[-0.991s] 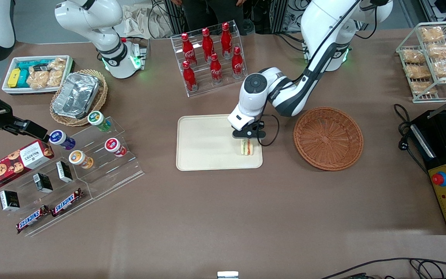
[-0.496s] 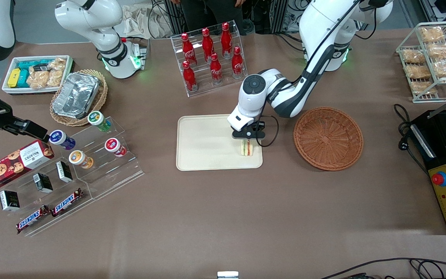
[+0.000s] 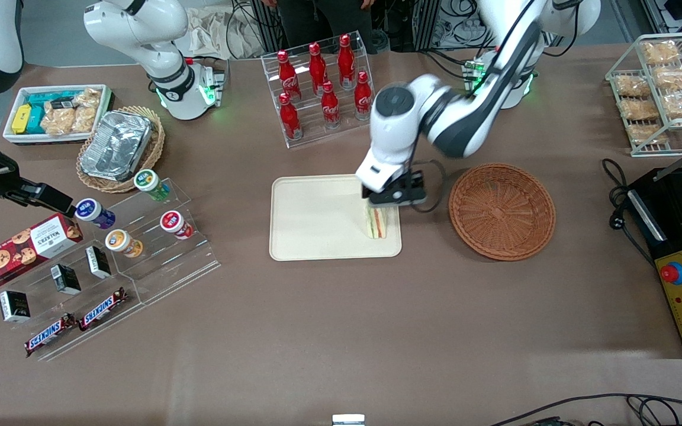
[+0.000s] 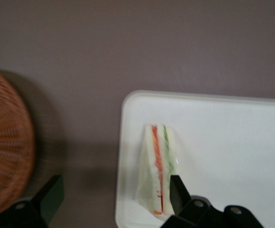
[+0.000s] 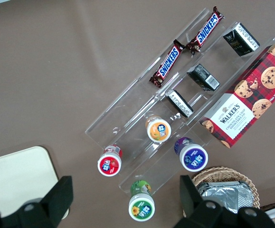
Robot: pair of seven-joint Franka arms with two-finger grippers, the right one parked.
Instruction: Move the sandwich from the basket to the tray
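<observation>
Open pincer (image 3: 389,200) just above sandwich (image 3: 377,223)

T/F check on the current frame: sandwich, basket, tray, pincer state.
1. The sandwich lies on the tray. True.
2. The reddish-brown basket holds a second sandwich. False: nothing shows in it.
3. The pincer is shut on the sandwich. False: it is open above the sandwich, its fingers spread apart.
4. The sandwich sits near the tray edge closest to the basket. True.
5. The tray touches the basket. False: bare table separates them.

table (image 3: 341,331) brown | on it: tray (image 3: 311,219), basket (image 3: 502,211) | gripper (image 3: 389,204) above tray
</observation>
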